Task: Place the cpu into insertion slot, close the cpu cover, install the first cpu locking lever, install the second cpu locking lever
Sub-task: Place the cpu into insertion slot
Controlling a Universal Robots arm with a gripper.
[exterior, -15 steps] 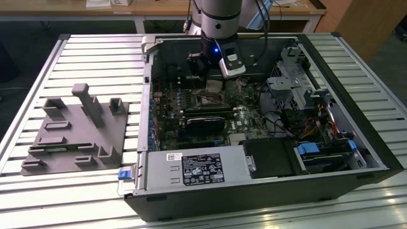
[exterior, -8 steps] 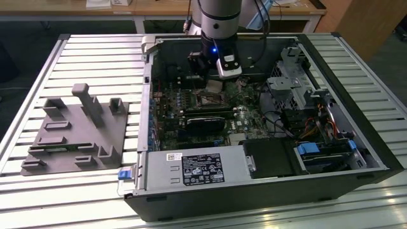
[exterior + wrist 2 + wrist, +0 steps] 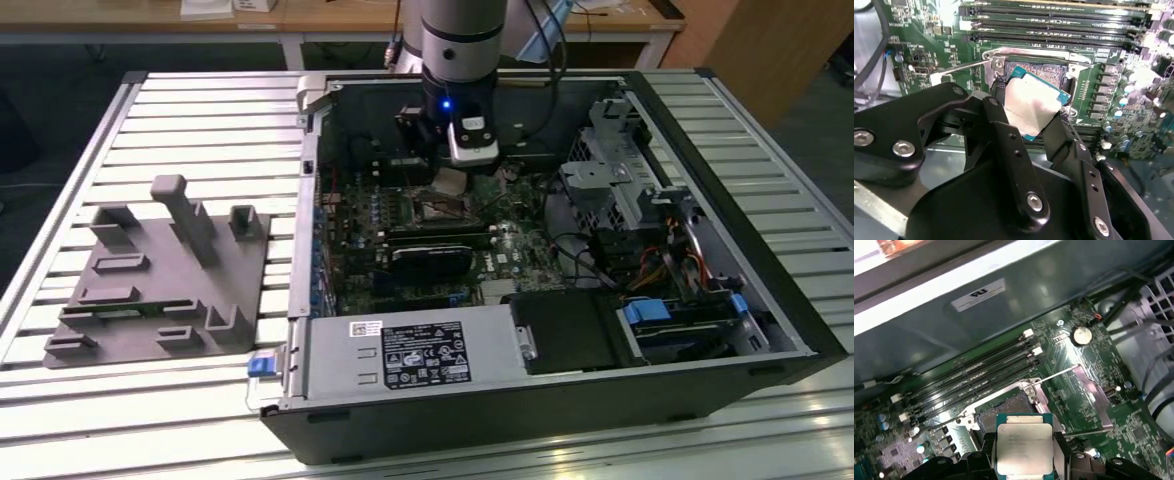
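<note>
The cpu (image 3: 1031,107) is clamped by two opposite edges between the jaws, held clear above the insertion slot (image 3: 1004,407) and not seated. The cpu cover (image 3: 1093,395) stands swung open beside the slot, apart from the jaws.

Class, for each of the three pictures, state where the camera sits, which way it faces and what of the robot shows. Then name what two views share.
Exterior view: off the arm, looking down into the open computer case; arm and gripper show.
Second wrist view: on the arm, looking past the fingers at the cpu and insertion slot.
First wrist view: on the arm, facing the green board; fingers show.
Shared: the gripped cpu.
</note>
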